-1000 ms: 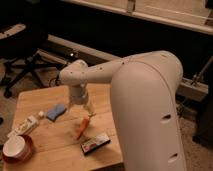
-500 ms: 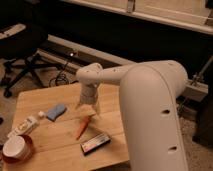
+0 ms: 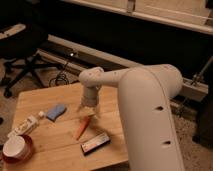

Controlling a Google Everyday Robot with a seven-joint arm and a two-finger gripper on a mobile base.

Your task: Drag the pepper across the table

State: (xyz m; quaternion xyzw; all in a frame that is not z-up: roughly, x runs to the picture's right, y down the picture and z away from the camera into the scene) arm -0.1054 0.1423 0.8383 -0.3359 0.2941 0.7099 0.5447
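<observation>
Swinging rightward since a second ago, the thick white arm point(image 3: 150, 115) now fills the right half of the view, while its gripper point(image 3: 87, 110) has sunk a little lower over the middle of the table point(image 3: 45, 97); the pepper point(image 3: 82, 129) lies much where it did.

At the table's 8 o'clock corner sits a round red-and-white container point(image 3: 15, 148). Just at its 1 o'clock lies a pale oblong packet point(image 3: 24, 126), set diagonally. Farther right, at about 9 o'clock from the gripper, rests a blue sponge-like block point(image 3: 56, 112), apart from everything else.

The gripper points downward, its fingers point(image 3: 80, 107) spread apart with nothing between them. The pepper lies flat on the wood directly at the gripper's 6 o'clock, slanted so that its upper end points toward 1 o'clock and sits just below the fingertips; whether they touch it cannot be told. At 4 o'clock from the pepper, near the table's front edge, lies a dark rectangular bar with a red stripe point(image 3: 95, 143), close by but not touching.
</observation>
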